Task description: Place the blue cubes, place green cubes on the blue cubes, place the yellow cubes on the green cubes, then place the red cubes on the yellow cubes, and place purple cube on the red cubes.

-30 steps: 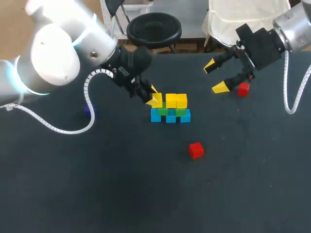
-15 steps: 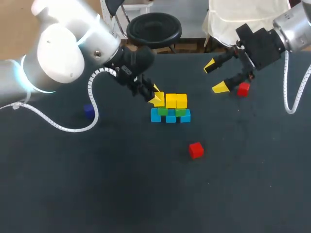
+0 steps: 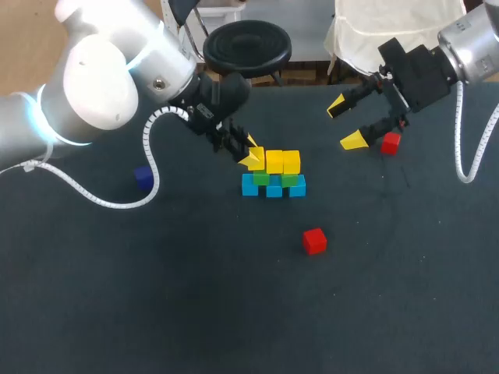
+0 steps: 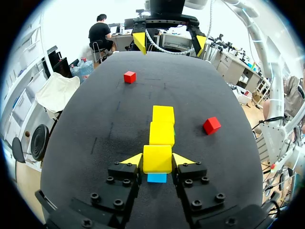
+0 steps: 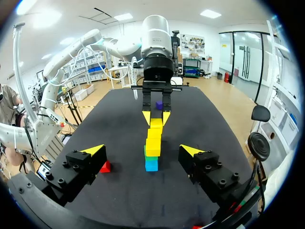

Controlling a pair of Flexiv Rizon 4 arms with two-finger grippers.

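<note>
Head view first. My left pincer is pinching a yellow cube at the left end of the stack, right against the other two yellow cubes. Under them I count three blue cubes. Of the green cubes I see two patches and cannot tell if a third hides. My right pincer hangs spread and empty. One of the two red cubes sits just beside it, and the other lies alone on the tabletop. One purple cube sits well apart on the left.

Left wrist view: both fingers press the yellow cube from two sides, in line with its two neighbours. A blue cube peeks out below. The risk, as I judge it: if this cube isn't fully seated, opening could let it tip off the end. If a finger drags as I pull away, it could shove the whole yellow row askew, and any crooked base will trouble the reds.

Right wrist view: my spread fingers frame the stack from afar. A red cube lies beside one finger, so a careless approach could nudge it away instead of trapping it. The purple cube waits beyond the stack.
</note>
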